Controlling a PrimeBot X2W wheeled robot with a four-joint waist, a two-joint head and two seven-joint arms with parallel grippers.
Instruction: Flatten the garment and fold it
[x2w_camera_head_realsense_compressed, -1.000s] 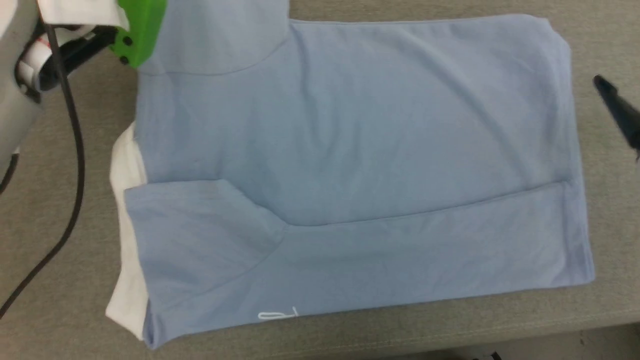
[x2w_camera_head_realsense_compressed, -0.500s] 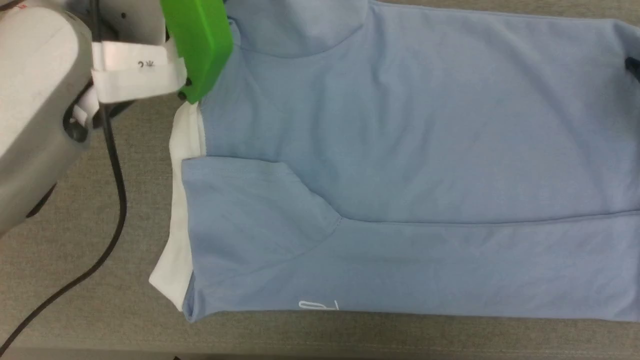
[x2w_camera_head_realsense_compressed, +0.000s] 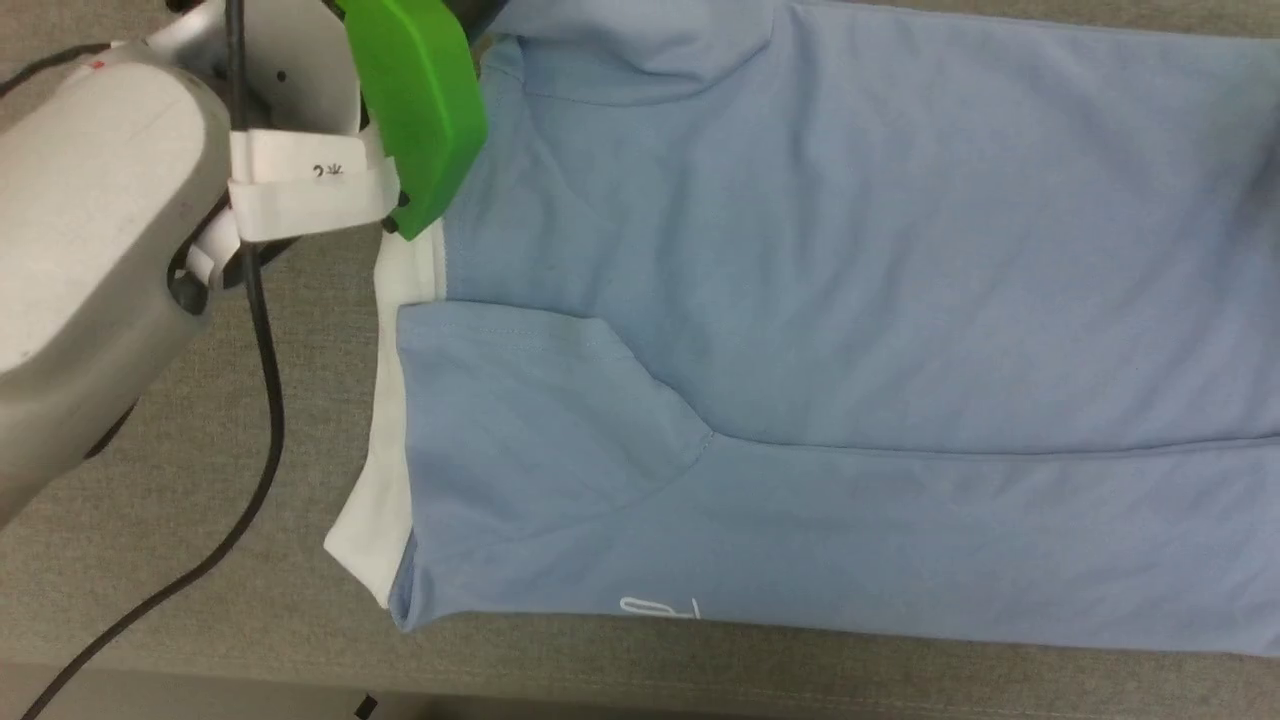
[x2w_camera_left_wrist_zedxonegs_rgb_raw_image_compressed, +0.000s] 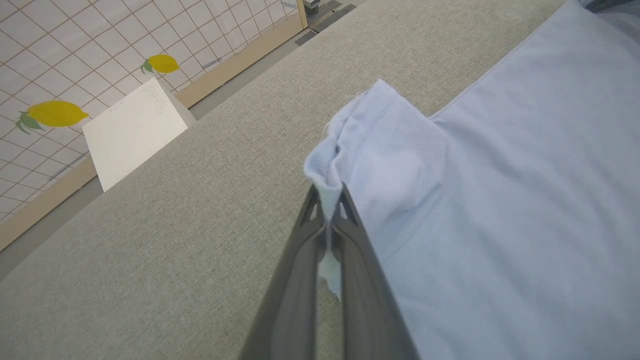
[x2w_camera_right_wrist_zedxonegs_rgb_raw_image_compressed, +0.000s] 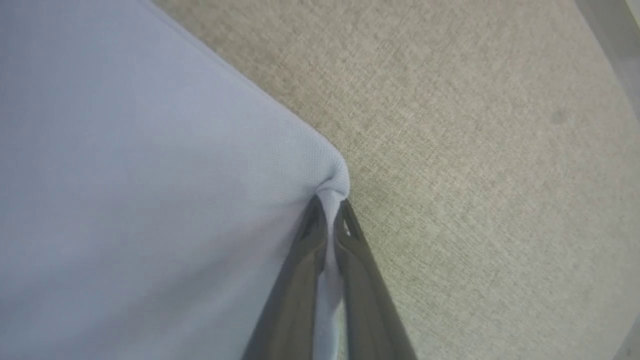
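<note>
The shirt (x2w_camera_head_realsense_compressed: 850, 300) lies spread on the grey table (x2w_camera_head_realsense_compressed: 150, 520). Its white collar (x2w_camera_head_realsense_compressed: 395, 430) is at the left and its body runs off to the right. Its near side is folded in over the body, with the near sleeve (x2w_camera_head_realsense_compressed: 530, 420) lying flat on top and the small white logo (x2w_camera_head_realsense_compressed: 660, 607) at the near edge.

The left arm (x2w_camera_head_realsense_compressed: 90, 230) reaches in from the left, a green cover (x2w_camera_head_realsense_compressed: 415, 110) at its wrist lying over the shirt's far left corner. A black cable (x2w_camera_head_realsense_compressed: 262, 400) trails from it across the table.

In the left wrist view, the left gripper (x2w_camera_left_wrist_zedxonegs_rgb_raw_image_compressed: 327, 192) is closed tight on the shirt (x2w_camera_left_wrist_zedxonegs_rgb_raw_image_compressed: 500, 225). A bunched corner of the far sleeve is pinched between its fingertips, a tuft of cloth stands up past them, and a little more shows in the slit lower down. The rest of the shirt spreads to the right of the jaws, flat on the table. A white card (x2w_camera_left_wrist_zedxonegs_rgb_raw_image_compressed: 135, 132) leans at the table's far edge.

In the right wrist view, the right gripper (x2w_camera_right_wrist_zedxonegs_rgb_raw_image_compressed: 327, 202) is likewise closed on a corner of the shirt (x2w_camera_right_wrist_zedxonegs_rgb_raw_image_compressed: 150, 200). The cloth puckers into the tips and a thin strip runs down between the fingers. The shirt stretches away to the left of these jaws, with bare table to their right.
</note>
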